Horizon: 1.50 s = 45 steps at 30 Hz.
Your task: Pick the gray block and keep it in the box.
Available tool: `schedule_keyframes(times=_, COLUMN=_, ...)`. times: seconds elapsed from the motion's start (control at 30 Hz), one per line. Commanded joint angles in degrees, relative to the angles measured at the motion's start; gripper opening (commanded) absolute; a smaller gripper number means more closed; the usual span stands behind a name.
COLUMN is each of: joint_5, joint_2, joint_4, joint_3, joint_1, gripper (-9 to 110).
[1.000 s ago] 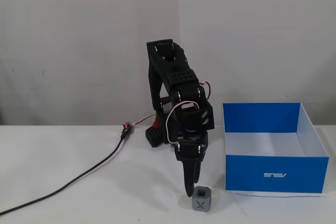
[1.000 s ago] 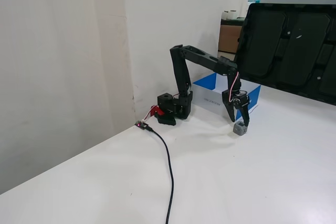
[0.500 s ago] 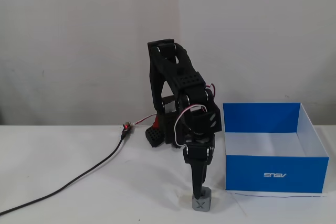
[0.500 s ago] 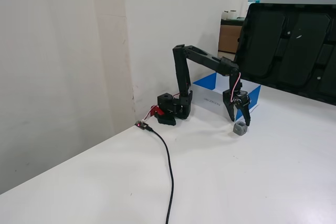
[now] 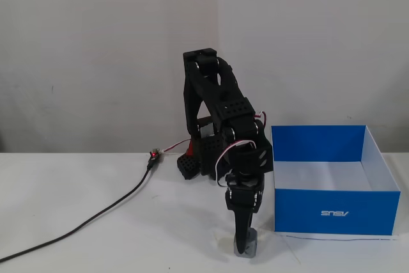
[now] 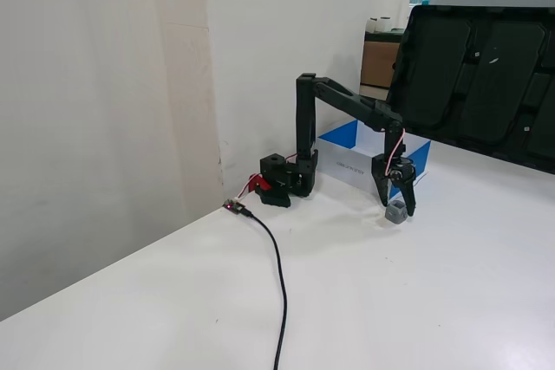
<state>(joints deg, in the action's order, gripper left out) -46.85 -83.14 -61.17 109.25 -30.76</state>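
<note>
The gray block [image 5: 246, 248] sits on the white table just left of the box's front corner; it also shows in the other fixed view [image 6: 396, 212]. My gripper [image 5: 245, 240] points straight down onto it, and its two fingers [image 6: 409, 204] stand against the block's two sides, closed on it [image 6: 397, 205]. The block still rests on the table. The box [image 5: 332, 212] is a blue-walled tray with a white inside and a white logo on its front wall, standing right of the gripper; nothing shows inside it. In the other fixed view the box [image 6: 349, 165] lies behind the arm.
A black cable [image 5: 96, 217] runs from a small connector board [image 5: 153, 155] near the arm's base across the table to the left. A wall stands close behind the base. A dark panel [image 6: 486, 67] leans behind the box.
</note>
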Motion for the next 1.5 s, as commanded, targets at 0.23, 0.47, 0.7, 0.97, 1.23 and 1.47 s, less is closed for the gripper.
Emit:
schedule_keyframes(times=0.23, joint_5=-0.4, joint_2=0.4, joint_4=1.9, joint_3=-4.1, joint_1=0.2, gripper=23)
schedule_keyframes(times=0.47, joint_5=-0.4, joint_2=0.8, joint_4=1.9, joint_3=-4.4, joint_1=0.2, gripper=20)
schedule_keyframes(times=0.7, joint_5=-0.4, joint_2=0.9, joint_4=1.7, joint_3=-4.4, joint_1=0.4, gripper=12)
schedule_keyframes(times=0.97, joint_5=-0.4, joint_2=0.9, joint_4=1.4, joint_3=-4.2, joint_1=0.8, gripper=8)
schedule_keyframes(times=1.23, joint_5=0.0, joint_2=-1.6, joint_4=0.5, joint_3=-5.7, joint_1=3.3, gripper=9)
schedule_keyframes(times=1.47, joint_5=2.2, joint_2=-4.9, joint_4=-4.0, joint_3=-10.0, joint_1=4.1, gripper=9)
